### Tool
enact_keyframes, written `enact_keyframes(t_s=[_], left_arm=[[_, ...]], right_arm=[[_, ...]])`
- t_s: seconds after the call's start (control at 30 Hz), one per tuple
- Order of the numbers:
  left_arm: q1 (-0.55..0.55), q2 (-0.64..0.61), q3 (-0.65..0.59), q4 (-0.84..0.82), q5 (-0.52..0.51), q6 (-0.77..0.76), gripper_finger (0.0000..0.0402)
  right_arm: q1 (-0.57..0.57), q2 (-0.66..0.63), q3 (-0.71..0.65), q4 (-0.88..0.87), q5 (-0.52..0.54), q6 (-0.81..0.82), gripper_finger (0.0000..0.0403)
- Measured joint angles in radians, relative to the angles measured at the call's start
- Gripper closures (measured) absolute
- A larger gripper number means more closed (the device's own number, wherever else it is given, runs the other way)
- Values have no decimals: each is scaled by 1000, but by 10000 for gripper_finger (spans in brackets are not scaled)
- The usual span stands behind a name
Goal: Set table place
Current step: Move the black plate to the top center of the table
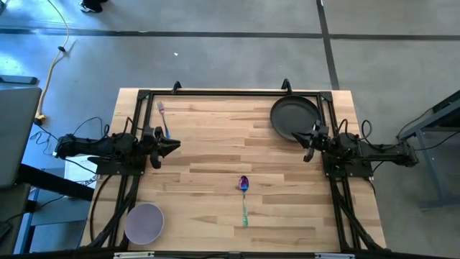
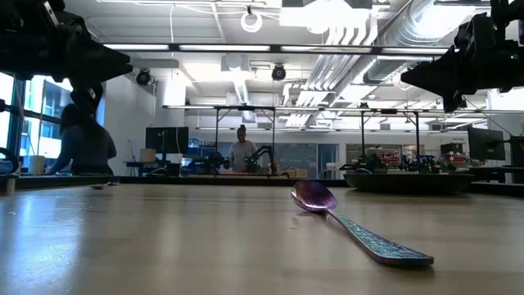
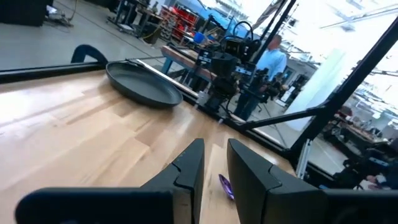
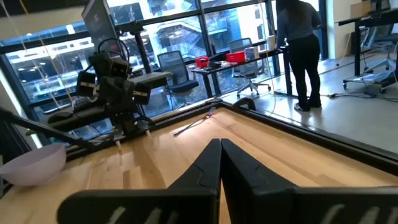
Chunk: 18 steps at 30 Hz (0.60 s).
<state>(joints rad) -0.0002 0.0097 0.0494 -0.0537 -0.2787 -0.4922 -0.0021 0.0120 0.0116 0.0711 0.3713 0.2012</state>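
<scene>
Wood table from above: plate beside the shut, empty right gripper, fork by the near-shut, empty left gripper, bowl and spoon apart; low view: spoon lies alone, nothing placed yet

L arm black, cabled | R arm black | end effector fingers dark, angular

The left gripper hangs over the counter, fingers slightly parted; the plate lies beyond.
</scene>
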Motion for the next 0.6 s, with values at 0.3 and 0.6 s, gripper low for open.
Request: enact_keyframes(t_s=[0.3,0.6], left_arm=[[0,0,0,0,0,12,341],[0,0,0,0,0,-13,341]], right_arm=[[0,0,0,58,45,-47,402],[0,0,-1,92,116,-71,403]])
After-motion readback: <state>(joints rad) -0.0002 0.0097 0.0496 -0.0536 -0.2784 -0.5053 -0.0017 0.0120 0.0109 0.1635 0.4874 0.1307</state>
